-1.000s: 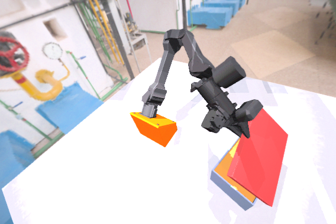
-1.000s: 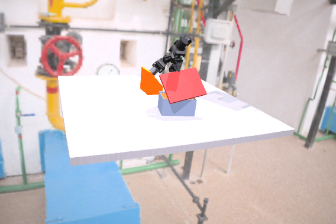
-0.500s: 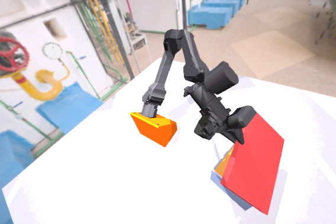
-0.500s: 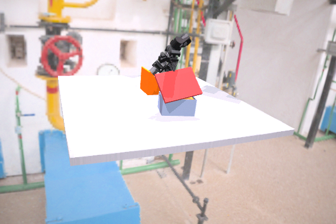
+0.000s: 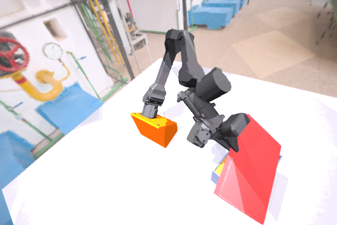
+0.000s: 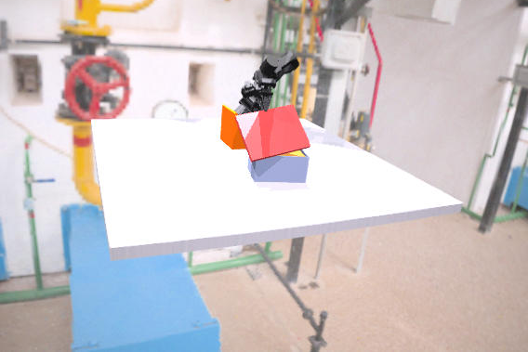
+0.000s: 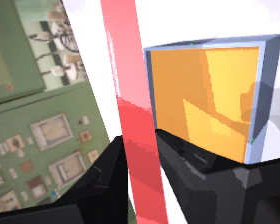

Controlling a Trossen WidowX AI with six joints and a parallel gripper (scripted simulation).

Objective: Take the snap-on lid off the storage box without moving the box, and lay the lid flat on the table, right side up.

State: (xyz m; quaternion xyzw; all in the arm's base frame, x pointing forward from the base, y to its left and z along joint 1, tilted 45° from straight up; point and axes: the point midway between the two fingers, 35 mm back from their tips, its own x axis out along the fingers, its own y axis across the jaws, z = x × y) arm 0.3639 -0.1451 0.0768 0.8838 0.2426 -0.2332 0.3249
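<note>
Seen from the exterior view, the near edge of the white surface (image 5: 89,180) (image 6: 186,207) came first, with bare white between it and the storage box (image 5: 215,177) (image 6: 283,171) (image 7: 265,90). The box was blue-grey and stood upright on the surface, its mouth uncovered on at least one side and its yellow-orange inside (image 5: 220,168) (image 6: 297,153) (image 7: 206,100) showing.

Over the box hung the red lid (image 5: 252,162) (image 6: 274,133) (image 7: 136,120), steeply tilted, its lower edge down by the box's rim; whether the two touched there could not be told. In the wrist view the lid appeared edge-on as a narrow red band, with the box's open mouth beside it. The lid was not lying on the surface.

The claw (image 5: 234,149) (image 6: 266,109) (image 7: 139,139) was clamped on the lid's upper edge, one black finger on each face. Behind it rose the dark arm (image 5: 190,58) (image 6: 270,70), which bent up and over to its foot on an orange block (image 5: 154,132) (image 6: 228,130) with a yellow top, well apart from the box.

Farther off, beyond the surface, were a red valve wheel (image 5: 10,53) (image 6: 97,89), a yellow pipe (image 5: 48,94) (image 6: 85,161) and a round white gauge (image 5: 53,51) (image 6: 170,110).
</note>
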